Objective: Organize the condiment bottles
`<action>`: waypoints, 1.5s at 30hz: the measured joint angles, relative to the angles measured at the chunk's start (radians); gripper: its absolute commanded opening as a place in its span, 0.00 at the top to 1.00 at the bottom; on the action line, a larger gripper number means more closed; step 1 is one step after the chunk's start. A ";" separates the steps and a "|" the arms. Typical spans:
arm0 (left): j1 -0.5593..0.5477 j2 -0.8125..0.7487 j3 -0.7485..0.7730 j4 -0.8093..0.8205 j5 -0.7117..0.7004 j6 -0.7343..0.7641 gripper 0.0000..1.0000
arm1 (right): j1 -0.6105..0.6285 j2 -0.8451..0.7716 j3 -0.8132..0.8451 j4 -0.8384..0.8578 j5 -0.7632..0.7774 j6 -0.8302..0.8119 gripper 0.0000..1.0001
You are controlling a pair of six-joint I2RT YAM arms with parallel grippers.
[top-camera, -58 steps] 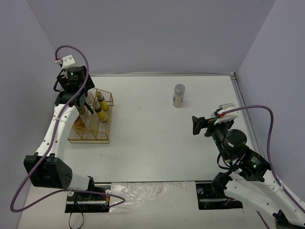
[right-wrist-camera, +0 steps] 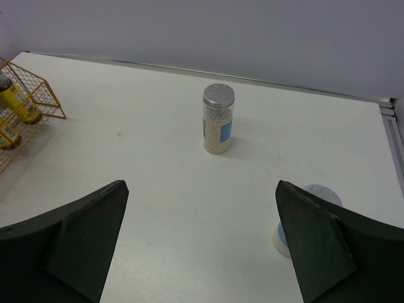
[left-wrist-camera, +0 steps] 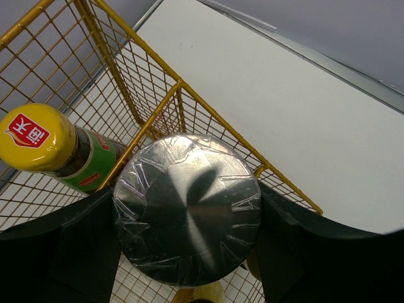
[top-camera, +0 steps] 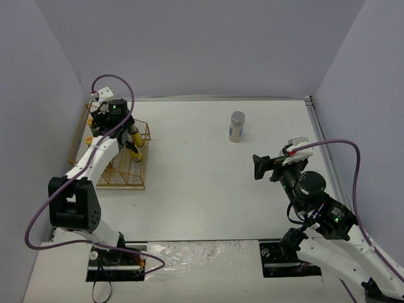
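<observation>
The left gripper (left-wrist-camera: 187,252) clamps a silver-lidded jar (left-wrist-camera: 187,205) above the wire rack (left-wrist-camera: 158,113) at the far-left corner of the tabletop (top-camera: 202,189), likely to lower it in, while the right gripper (right-wrist-camera: 200,211) gapes wide, facing another jar (right-wrist-camera: 218,118) near the far edge.

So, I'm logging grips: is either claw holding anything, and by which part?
The left claw grips a silver-lidded jar by its sides, a finger on each side of the lid. The right claw is open and empty.

jar (left-wrist-camera: 187,208): shiny crinkled-foil lid | rack (left-wrist-camera: 181,83): gold metal wire | table (right-wrist-camera: 158,189): matt white
</observation>
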 measured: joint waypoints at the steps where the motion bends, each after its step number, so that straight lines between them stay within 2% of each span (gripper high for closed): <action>1: 0.000 0.004 0.000 0.000 -0.002 -0.006 0.20 | 0.000 0.000 0.000 0.000 0.000 0.000 0.00; 8: -0.005 0.009 0.000 -0.007 -0.001 -0.044 0.03 | 0.000 0.000 -0.001 0.000 -0.001 0.000 0.00; 17: -0.005 0.009 0.013 -0.057 0.012 -0.068 0.03 | 0.000 0.000 -0.001 0.000 -0.001 0.000 0.00; 22: -0.005 -0.018 0.086 -0.171 0.049 -0.071 0.03 | 0.000 0.018 -0.001 0.001 -0.002 0.001 0.00; 27: -0.009 -0.115 0.153 -0.278 0.090 -0.068 0.03 | 0.000 0.074 0.000 0.004 -0.007 0.014 0.00; 33: -0.009 -0.262 0.172 -0.379 0.185 -0.018 0.03 | -0.012 0.219 0.052 0.009 -0.007 0.054 0.00; 36: -0.009 -0.333 0.157 -0.409 0.300 0.045 0.03 | -0.062 0.332 0.102 0.023 -0.031 0.077 0.00; 40: -0.010 -0.468 0.044 -0.419 0.450 0.146 0.03 | -0.178 0.482 0.148 0.076 -0.096 0.102 0.00; 45: -0.010 -0.654 -0.179 -0.389 0.567 0.228 0.03 | -0.288 0.682 0.206 0.165 -0.190 0.117 0.01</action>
